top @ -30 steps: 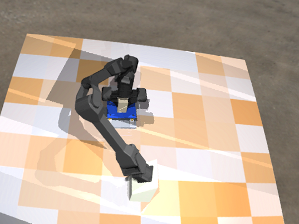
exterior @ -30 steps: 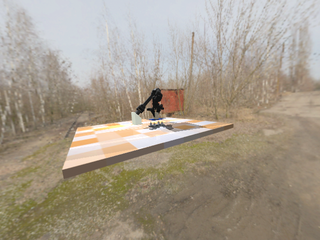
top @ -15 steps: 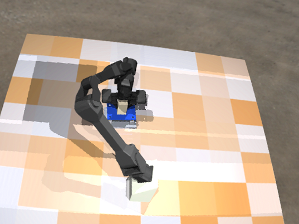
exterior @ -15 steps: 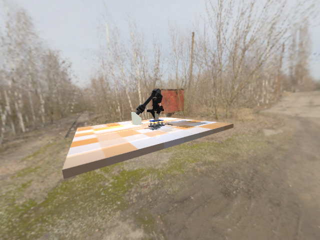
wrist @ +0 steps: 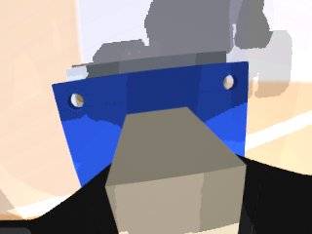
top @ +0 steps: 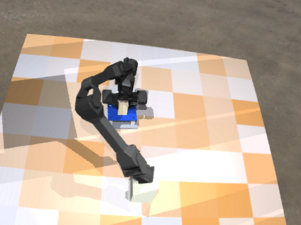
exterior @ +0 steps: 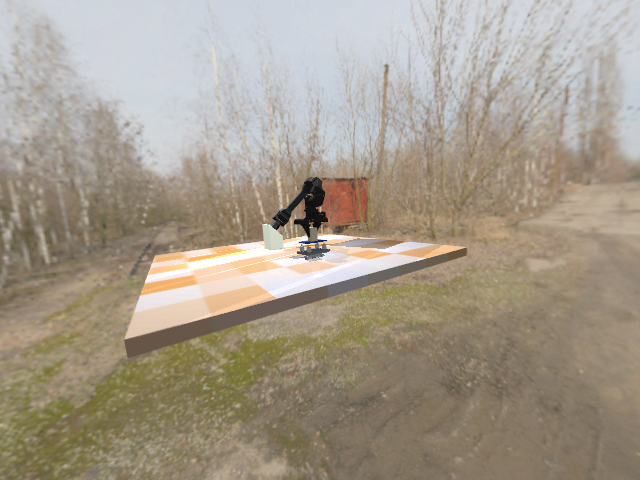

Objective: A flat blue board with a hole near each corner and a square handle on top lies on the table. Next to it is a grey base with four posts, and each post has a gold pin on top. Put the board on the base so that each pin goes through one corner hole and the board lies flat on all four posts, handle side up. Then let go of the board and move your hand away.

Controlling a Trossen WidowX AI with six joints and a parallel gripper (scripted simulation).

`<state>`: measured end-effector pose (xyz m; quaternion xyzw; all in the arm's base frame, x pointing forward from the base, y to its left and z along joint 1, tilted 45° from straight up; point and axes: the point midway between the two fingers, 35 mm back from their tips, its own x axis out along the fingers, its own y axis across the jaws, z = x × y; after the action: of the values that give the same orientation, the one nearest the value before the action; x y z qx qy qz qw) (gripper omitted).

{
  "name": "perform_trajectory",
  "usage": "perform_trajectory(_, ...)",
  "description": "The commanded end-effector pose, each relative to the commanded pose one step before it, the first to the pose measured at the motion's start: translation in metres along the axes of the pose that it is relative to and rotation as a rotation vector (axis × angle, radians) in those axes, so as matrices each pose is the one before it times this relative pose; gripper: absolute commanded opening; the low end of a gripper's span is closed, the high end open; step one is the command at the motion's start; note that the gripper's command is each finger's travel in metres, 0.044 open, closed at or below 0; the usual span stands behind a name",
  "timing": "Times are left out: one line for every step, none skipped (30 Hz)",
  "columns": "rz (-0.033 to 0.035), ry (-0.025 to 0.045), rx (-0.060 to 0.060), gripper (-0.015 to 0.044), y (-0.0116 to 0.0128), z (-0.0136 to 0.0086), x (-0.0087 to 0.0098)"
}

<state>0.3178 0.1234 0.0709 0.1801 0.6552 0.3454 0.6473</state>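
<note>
Gripping the handle (top: 123, 108) (exterior: 313, 234) (wrist: 171, 146), our gripper (top: 123, 102) (exterior: 312, 229) (wrist: 164, 156) has its fingers closed on it from both sides. The blue board (top: 120, 117) (exterior: 308, 241) (wrist: 161, 88) is over the grey base (top: 125, 126) (exterior: 312, 253) (wrist: 161, 62), handle side up. We see the base sticking out past the board along one edge in the top view, and along another as a grey strip in the wrist view.

The wrist view shows us two corner holes; through one hole (wrist: 76, 100) we make out a little gold, while the other (wrist: 229, 82) shows mostly pale surface. Our gripper and the handle hide much of the board there, including the remaining corners. In the exterior view the posts beneath the board are tiny, so we cannot tell whether it touches them or whether any pin is through its hole.

Well apart from the base, our arm (top: 112, 134) (exterior: 294, 204) rises from a pale green block (top: 143, 193) (exterior: 272, 238) on the checkered table (top: 208, 137) (exterior: 232, 297). Farther behind the base stands a red container (exterior: 347, 200), partly covered by the arm.
</note>
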Motion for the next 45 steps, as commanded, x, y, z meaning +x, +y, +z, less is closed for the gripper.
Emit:
perform_trajectory(0.00047,-0.00077,0.0049,0.0,-0.00025,0.00035,0.00253)
perform_trajectory(0.00003,0.0,0.0006,0.0,0.0,0.00005,0.00058)
perform_trajectory(0.00003,0.0,0.0004,0.0,0.00004,0.00005,0.00056)
perform_trajectory(0.00003,-0.00001,0.0001,0.0,0.00008,0.00003,0.00056)
perform_trajectory(0.00003,-0.00001,0.0,0.0,0.0001,0.00001,0.00056)
perform_trajectory(0.00003,-0.00001,-0.0001,0.0,0.0001,0.0,0.00056)
perform_trajectory(0.00003,-0.00001,-0.0001,0.0,0.00009,-0.00002,0.00056)
perform_trajectory(0.00003,0.0,0.0,0.0,0.00007,-0.00004,0.00055)
perform_trajectory(0.00003,0.0,0.0,0.0,0.00005,-0.00005,0.00055)
perform_trajectory(0.00003,0.0,0.0,0.0,0.00003,-0.00005,0.00055)
perform_trajectory(0.00003,0.0,0.0,0.0,0.00002,-0.00005,0.00055)
perform_trajectory(0.00003,0.0,0.0,0.0,0.00001,-0.00004,0.00055)
perform_trajectory(0.00003,0.0,0.0,0.0,0.0,-0.00003,0.00055)
perform_trajectory(0.00003,0.0,0.0,0.0,0.0,-0.00002,0.00055)
perform_trajectory(-0.00201,0.00089,-0.003,0.0026,-0.00016,0.00002,-0.002)
perform_trajectory(0.0,0.0,0.0,0.0052,0.0,0.0,0.0)
perform_trajectory(0.0,0.0,0.0,0.0079,0.0,0.0,0.0)
perform_trajectory(0.0,0.0,0.0,0.0105,0.0,0.0,0.0)
perform_trajectory(0.0,0.0,0.0,0.0131,0.0,0.0,0.0)
perform_trajectory(0.0,0.0,0.0,0.0157,0.0,0.0,0.0)
perform_trajectory(0.0,0.0,0.0,0.0184,0.0,0.0,0.0)
perform_trajectory(0.0,0.0,0.0,0.021,0.0,0.0,0.0)
perform_trajectory(0.0,0.0,0.0,0.0236,0.0,0.0,0.0)
perform_trajectory(0.0,0.0,0.0,0.0263,0.0,0.0,0.0)
perform_trajectory(0.0,0.0,0.0,0.0289,0.0,0.0,0.0)
perform_trajectory(0.0,0.0,0.0,0.0315,0.0,0.0,0.0)
perform_trajectory(0.0,0.0,0.0,0.0341,0.0,0.0,0.0)
perform_trajectory(0.0,0.0,0.0,0.0368,0.0,0.0,0.0)
perform_trajectory(0.0,0.0,0.0,0.0394,0.0,0.0,0.0)
perform_trajectory(-0.00012,-0.00006,0.0,0.042,-0.00005,0.00007,-0.00094)
perform_trajectory(-0.00033,-0.00018,-0.0001,0.044,-0.00015,0.00018,-0.00281)
perform_trajectory(-0.00047,-0.0003,-0.0001,0.044,-0.00023,0.00024,-0.00471)
perform_trajectory(-0.00046,-0.00034,-0.0001,0.044,-0.00024,0.00019,-0.00574)
perform_trajectory(-0.00033,-0.00033,-0.0001,0.044,-0.00019,0.00008,-0.00576)
perform_trajectory(-0.0002,-0.00022,0.0,0.044,-0.00013,-0.00004,-0.00576)
perform_trajectory(-0.00008,0.00025,0.0005,0.044,-0.00008,-0.00019,-0.00569)
perform_trajectory(0.00003,0.00053,0.0007,0.044,-0.00002,-0.00026,-0.00464)
perform_trajectory(0.00007,0.00032,0.0004,0.044,0.00001,-0.00019,-0.00279)
perform_trajectory(0.00003,0.00011,0.0001,0.044,0.00001,-0.00007,-0.00093)
perform_trajectory(0.0,0.0,0.0,0.044,0.0,0.0,0.0)
perform_trajectory(0.00013,-0.00031,0.0002,0.044,-0.00003,0.00004,-0.00239)
perform_trajectory(0.00051,-0.00092,0.0006,0.044,-0.00003,0.00002,-0.00718)
perform_trajectory(0.00124,-0.00157,0.0009,0.044,0.00013,-0.00034,-0.01201)
perform_trajectory(0.00175,-0.00161,0.0009,0.044,0.00038,-0.00078,-0.01204)
perform_trajectory(0.00129,-0.00101,0.0005,0.044,0.00036,-0.00068,-0.00723)
